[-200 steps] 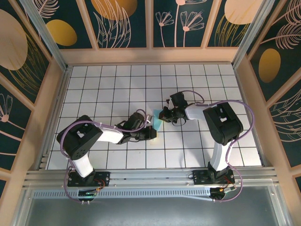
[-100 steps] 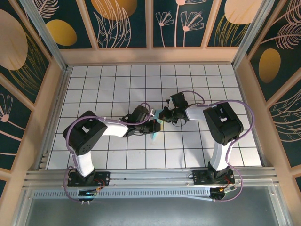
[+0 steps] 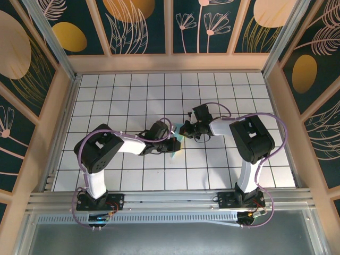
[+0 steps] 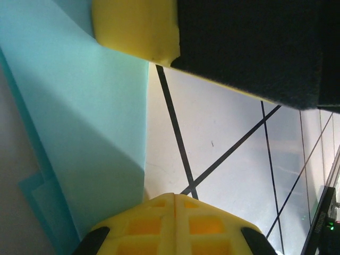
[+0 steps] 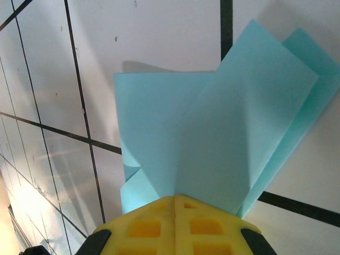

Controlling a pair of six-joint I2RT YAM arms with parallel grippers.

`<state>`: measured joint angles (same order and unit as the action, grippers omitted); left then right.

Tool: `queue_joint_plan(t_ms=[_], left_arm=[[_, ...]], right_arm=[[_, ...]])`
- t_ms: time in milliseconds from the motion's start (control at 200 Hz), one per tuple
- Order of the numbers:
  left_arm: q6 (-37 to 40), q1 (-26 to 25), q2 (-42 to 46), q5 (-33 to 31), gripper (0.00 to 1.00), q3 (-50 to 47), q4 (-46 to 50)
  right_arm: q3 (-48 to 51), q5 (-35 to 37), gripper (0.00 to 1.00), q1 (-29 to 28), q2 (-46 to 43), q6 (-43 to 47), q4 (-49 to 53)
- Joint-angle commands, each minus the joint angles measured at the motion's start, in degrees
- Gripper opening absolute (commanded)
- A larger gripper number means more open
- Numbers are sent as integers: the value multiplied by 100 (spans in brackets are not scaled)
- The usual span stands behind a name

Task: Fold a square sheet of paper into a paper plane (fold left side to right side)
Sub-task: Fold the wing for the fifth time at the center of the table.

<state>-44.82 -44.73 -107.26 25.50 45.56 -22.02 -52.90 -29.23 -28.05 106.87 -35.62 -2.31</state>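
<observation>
Left tool (image 4: 174, 197): jaws fully closed, tips together. The sheet of paper (image 4: 90, 133) lies flat on the tabletop (image 4: 223, 138), immediately to the left of this tool's tip in its own view, and one edge runs down to the tip. Whether the tip bears on the paper or only stands beside it cannot be told. No grasp is evident.

Right tool (image 5: 174, 201): jaws closed. Several turquoise layers fan forward from its tip, one flap raised and overlapping another. The layers converge at the tip, so this tool is judged to be pressing down on the folded sheet.

Seen from above, the two tools stand almost tip to tip, with the paper between and just below them.

Step in hand, as judged: a later fold, well past the first left-to-right fold. Layers are stacked but not yet flat.

Next move calls for the right tool to hold the layers steady while the left tool presses the raised flap down along its crease, since thin paper may spring back or slip.
</observation>
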Motion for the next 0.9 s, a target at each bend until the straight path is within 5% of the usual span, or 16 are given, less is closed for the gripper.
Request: queue_joint_plan(t_ms=[0, 420, 896], left_arm=[[453, -79, 123, 94, 0, -217, 626], [1130, -444, 664, -14, 0, -848, 837], [803, -497, 1340, -124, 0, -1639, 177]], right_arm=[[44, 318, 0, -3, 319, 134, 626], [70, 348, 0, -3, 299, 126, 644], [0, 277, 0, -11, 222, 128, 624]])
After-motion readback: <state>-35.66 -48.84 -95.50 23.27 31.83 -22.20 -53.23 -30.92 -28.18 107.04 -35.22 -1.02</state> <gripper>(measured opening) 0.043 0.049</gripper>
